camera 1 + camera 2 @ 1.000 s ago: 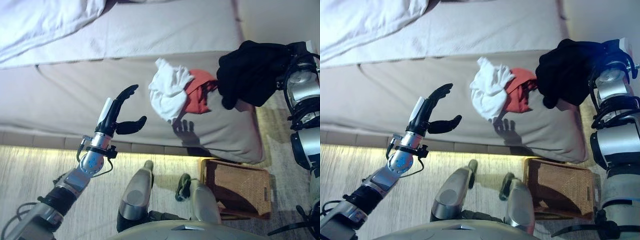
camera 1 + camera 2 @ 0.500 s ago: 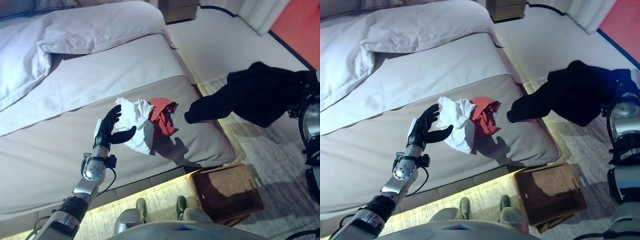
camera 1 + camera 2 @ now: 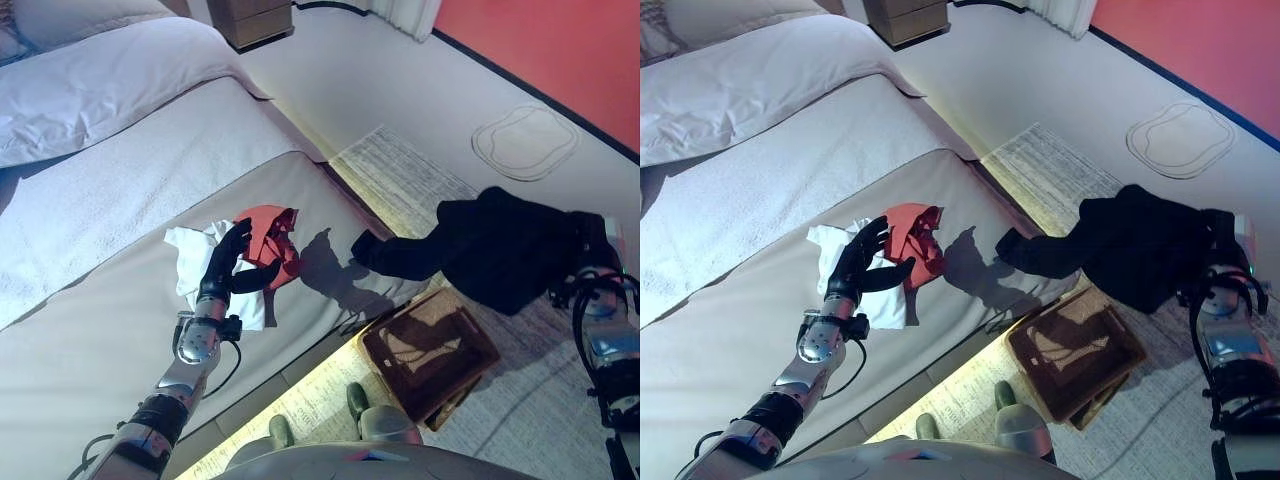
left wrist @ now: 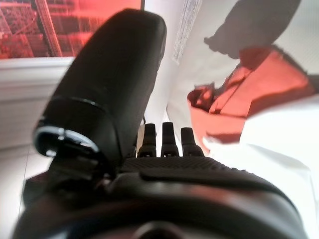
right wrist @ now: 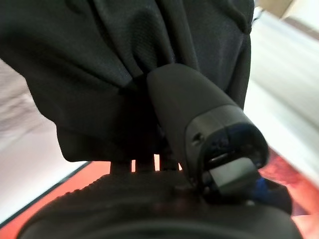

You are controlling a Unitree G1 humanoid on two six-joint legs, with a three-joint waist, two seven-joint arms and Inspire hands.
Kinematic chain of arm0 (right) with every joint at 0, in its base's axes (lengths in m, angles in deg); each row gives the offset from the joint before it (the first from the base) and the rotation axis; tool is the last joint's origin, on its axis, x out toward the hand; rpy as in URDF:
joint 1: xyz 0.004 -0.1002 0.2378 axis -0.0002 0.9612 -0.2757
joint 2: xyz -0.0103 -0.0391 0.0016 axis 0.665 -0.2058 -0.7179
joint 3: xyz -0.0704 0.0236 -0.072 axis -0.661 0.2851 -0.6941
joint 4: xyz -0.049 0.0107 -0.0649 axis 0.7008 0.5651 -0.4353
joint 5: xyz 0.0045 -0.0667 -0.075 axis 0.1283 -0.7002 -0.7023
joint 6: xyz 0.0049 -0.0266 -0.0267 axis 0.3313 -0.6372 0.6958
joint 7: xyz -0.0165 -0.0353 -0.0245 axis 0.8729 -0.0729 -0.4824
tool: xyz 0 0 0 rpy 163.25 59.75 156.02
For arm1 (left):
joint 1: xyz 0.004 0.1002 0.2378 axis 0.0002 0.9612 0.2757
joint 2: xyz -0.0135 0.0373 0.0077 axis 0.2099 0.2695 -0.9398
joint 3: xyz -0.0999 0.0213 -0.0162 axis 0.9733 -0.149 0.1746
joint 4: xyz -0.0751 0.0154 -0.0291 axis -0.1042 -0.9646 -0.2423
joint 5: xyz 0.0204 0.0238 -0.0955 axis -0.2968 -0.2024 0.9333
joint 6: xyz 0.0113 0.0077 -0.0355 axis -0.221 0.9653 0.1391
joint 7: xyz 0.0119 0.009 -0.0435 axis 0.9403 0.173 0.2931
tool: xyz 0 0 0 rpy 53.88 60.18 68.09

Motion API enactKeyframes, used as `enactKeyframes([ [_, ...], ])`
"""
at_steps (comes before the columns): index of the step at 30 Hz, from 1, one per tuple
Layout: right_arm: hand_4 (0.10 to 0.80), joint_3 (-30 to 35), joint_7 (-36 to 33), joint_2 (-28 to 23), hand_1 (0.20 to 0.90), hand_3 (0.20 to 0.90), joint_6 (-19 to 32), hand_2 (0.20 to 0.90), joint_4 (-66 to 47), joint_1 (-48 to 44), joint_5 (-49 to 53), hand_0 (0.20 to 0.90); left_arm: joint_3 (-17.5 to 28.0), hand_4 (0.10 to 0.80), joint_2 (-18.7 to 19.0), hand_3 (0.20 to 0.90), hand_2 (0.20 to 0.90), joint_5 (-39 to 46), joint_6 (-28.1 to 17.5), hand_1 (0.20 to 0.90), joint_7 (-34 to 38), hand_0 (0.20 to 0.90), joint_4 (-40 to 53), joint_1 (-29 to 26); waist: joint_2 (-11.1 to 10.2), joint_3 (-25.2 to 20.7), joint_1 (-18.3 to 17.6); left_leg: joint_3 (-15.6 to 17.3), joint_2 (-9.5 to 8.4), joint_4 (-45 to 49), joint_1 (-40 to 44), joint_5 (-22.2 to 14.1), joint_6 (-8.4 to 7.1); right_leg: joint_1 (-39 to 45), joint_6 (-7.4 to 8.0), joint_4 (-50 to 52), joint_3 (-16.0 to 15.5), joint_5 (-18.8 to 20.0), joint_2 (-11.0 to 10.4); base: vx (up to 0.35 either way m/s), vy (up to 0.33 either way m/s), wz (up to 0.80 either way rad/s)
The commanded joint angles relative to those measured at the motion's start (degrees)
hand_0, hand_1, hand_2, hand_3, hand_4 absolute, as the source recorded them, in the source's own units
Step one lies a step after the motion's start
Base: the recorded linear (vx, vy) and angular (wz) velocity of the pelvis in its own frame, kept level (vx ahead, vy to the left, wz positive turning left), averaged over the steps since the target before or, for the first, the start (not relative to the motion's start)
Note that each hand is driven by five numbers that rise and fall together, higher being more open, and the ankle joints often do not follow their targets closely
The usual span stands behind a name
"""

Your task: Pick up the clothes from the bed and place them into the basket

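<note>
You are looking down at a big bed (image 3: 120, 210) with a grey cover, and a white pillow (image 3: 90, 85) lies at its far end. Beside the bed is a pale rug (image 3: 400, 175) on a white floor, with a red wall (image 3: 560, 40) behind. A brown basket (image 3: 1075, 350) sits on the floor by the bed. Your right hand (image 5: 199, 124) is clamped on the black cloth (image 3: 1130, 245), which hangs above the basket. Your left hand (image 3: 862, 262) has its fingers spread apart over the white cloth (image 3: 195, 255) and red cloth (image 3: 268, 235) on the bed.
</note>
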Motion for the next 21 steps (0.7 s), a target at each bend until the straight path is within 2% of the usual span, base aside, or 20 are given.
enactKeyframes([
  [1,0.1,7.4,-4.5,-3.2,0.3,0.2,9.5,0.3,-4.0,-0.7,-2.0,0.3,1.7,0.8,-0.8,0.9,0.9,-2.1,-5.2,0.9,0.2,0.9,-0.4,-1.4,-0.4,-8.6,-0.6,1.4,4.03,1.1,-2.0,-5.2,-0.79,-4.5,2.43,2.6,3.2,0.4,0.8,0.001,0.003,-0.29],
  [7,0.1,10.5,-7.7,-0.1,0.3,0.2,11.5,0.3,-5.1,3.7,-2.2,0.3,1.5,0.8,-0.8,0.9,0.9,-2.4,-4.9,0.9,1.1,0.9,-0.5,-1.8,0.3,-8.4,-2.2,2.0,3.92,0.6,-1.8,-5.0,-0.78,-5.0,2.77,2.7,4.4,0.7,1.3,0.004,0.003,-0.14],
  [10,0.1,10.8,-6.6,1.3,0.3,0.2,9.0,0.3,-3.6,4.3,-1.6,0.3,1.6,0.8,-0.8,0.9,0.9,-2.7,-4.7,0.9,0.9,0.9,-0.6,-2.2,0.4,-8.4,-2.5,2.5,3.85,0.5,-1.6,-5.1,-0.86,-5.2,3.08,2.7,4.6,0.9,1.2,0.008,-0.005,-0.03],
  [16,0.1,6.1,-2.4,2.6,0.3,0.2,6.0,0.3,2.6,3.2,-1.4,0.3,1.0,0.8,-0.2,0.9,0.9,-2.6,-3.9,0.9,0.0,0.9,-0.1,-2.9,0.5,-8.2,-2.2,3.0,3.9,1.0,-1.9,-5.1,-0.91,-5.7,2.94,3.0,4.5,1.0,1.3,0.001,-0.018,-0.06],
  [21,0.1,1.8,-0.8,3.7,0.3,0.2,5.8,0.3,11.3,-0.3,-1.0,0.3,-0.2,0.8,0.0,0.9,0.9,-2.4,-3.2,0.9,-1.5,0.9,0.4,-4.0,0.6,-8.0,-1.3,3.1,4.01,2.0,-2.3,-5.5,-0.93,-6.1,2.77,3.3,4.3,0.9,1.3,0.001,-0.056,-0.06],
])
